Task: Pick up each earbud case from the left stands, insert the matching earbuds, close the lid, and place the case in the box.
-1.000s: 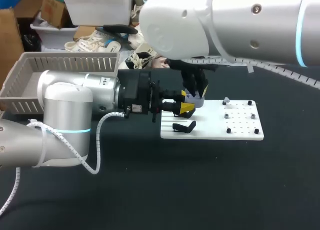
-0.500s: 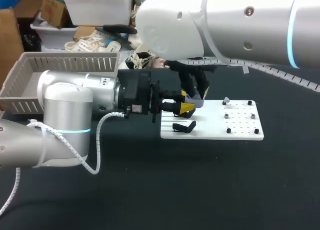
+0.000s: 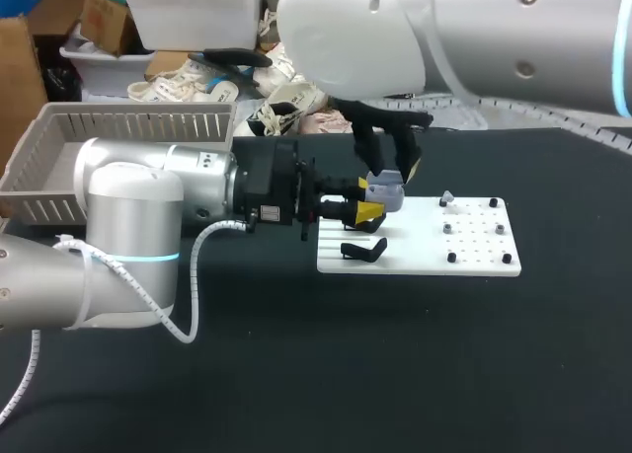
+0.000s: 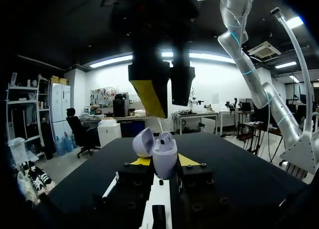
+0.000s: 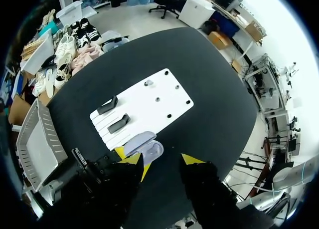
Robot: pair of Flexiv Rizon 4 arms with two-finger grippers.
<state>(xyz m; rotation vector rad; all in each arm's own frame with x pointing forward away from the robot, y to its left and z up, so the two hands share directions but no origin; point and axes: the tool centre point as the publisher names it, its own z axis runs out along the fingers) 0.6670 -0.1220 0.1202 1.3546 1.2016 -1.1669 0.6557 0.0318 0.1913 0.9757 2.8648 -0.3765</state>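
A lavender earbud case (image 3: 387, 194) stands upright with its lid open, and my left gripper (image 3: 372, 200) is shut on it just above the white board's (image 3: 474, 261) left end. In the left wrist view the case (image 4: 164, 159) sits between the yellow tips, and a white earbud (image 4: 165, 137) shows in its mouth. My right gripper (image 3: 393, 172) hangs straight above the case, open and empty. From the right wrist view the case (image 5: 145, 145) lies below, ahead of that gripper (image 5: 162, 161).
Two black stands (image 3: 362, 249) sit on the board's left part, with small pegs and a pale earbud-like piece (image 3: 446, 196) on its right part. A grey slatted basket (image 3: 128, 113) stands at the table's back left.
My right gripper has risen away from the case and spread its fingers. The left gripper has kept still with the case.
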